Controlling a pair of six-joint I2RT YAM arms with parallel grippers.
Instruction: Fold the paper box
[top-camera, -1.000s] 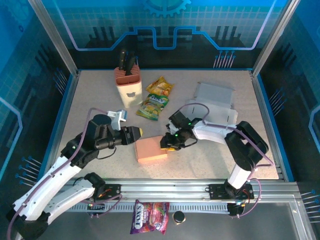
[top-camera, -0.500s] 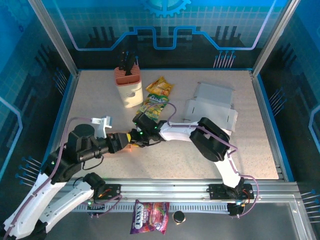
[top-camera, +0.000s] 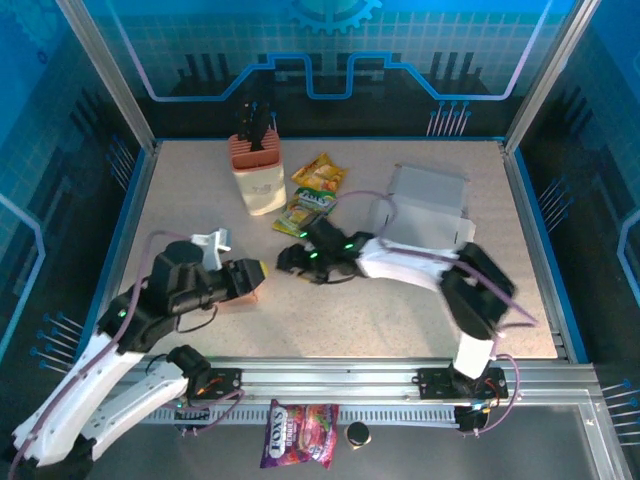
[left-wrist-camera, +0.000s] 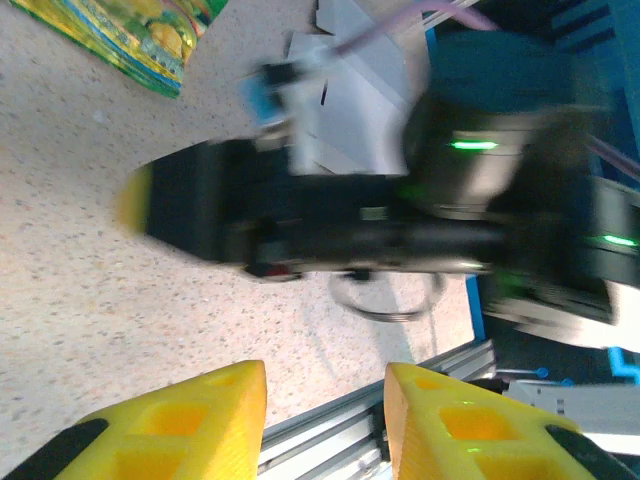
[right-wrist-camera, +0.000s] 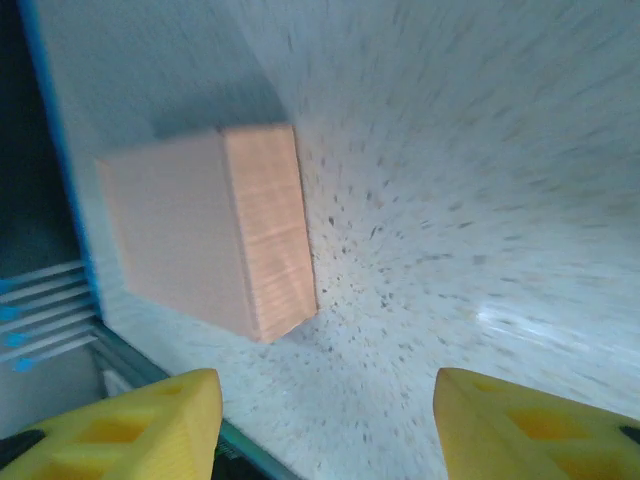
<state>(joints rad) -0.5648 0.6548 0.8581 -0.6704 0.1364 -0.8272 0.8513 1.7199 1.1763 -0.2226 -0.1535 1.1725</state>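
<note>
Right hand (top-camera: 288, 258) released, fingers spread, paper box (right-wrist-camera: 200, 230) lying free ahead of it.
Box rests near the bench's (top-camera: 400, 310) front edge, left side, just beside the released right hand.

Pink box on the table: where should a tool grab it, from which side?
Likely from above, pinching the pink box across its two long side walls: it lies flat on the table, broad face up, side walls upright and straight.
</note>
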